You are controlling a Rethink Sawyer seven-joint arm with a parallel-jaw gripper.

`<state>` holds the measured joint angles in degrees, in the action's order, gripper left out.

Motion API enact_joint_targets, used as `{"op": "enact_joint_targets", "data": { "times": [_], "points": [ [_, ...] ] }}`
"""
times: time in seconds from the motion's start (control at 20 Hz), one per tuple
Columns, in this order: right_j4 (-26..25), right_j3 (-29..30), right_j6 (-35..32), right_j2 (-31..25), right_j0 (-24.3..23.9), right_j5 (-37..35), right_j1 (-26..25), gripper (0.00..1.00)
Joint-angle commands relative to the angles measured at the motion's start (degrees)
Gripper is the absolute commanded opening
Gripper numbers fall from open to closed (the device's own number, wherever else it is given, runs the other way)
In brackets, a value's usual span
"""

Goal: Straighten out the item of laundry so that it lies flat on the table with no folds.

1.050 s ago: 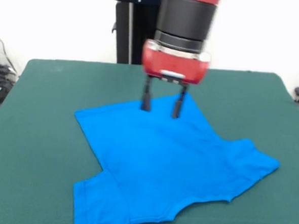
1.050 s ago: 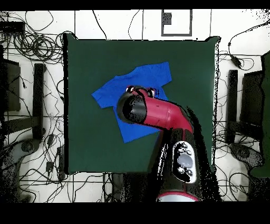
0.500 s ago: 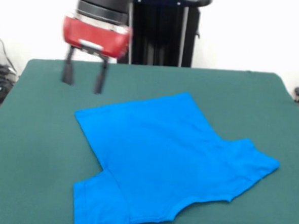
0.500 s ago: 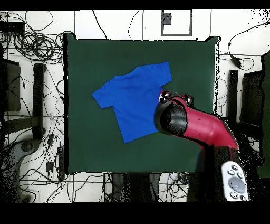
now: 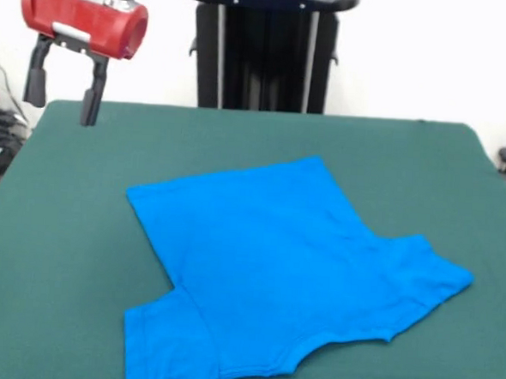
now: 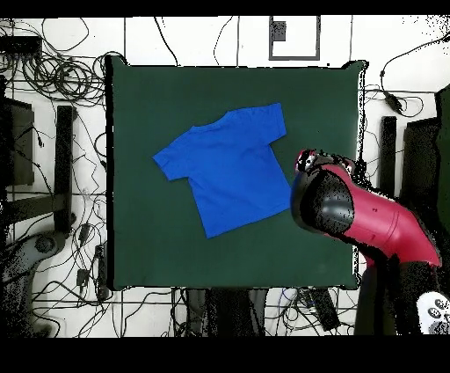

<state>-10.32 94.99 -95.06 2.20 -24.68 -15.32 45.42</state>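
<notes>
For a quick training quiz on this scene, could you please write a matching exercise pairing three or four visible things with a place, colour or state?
Column one:
1. T-shirt
2. gripper
3. table
4. pedestal

Column two:
A. open, raised near a table corner, away from the cloth
B. dark green, carrying the cloth
C. black, upright behind the table's far edge
D. bright blue, spread out flat

Pairs: 1-D, 2-A, 3-B, 4-C
</notes>
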Motion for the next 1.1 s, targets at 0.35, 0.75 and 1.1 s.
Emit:
{"op": "enact_joint_targets", "data": {
  "times": [0.35, 0.75, 1.1],
  "points": [
    [-3.6, 0.5, 0.2, -8.8, 3.6, -5.1, -2.8, 1.0],
    [0.1, 5.2, 0.8, -17.0, -1.7, -7.1, -0.9, 1.0],
    [0.3, 7.5, -0.6, -19.5, -3.7, -7.4, 1.2, 1.0]
  ]
}}
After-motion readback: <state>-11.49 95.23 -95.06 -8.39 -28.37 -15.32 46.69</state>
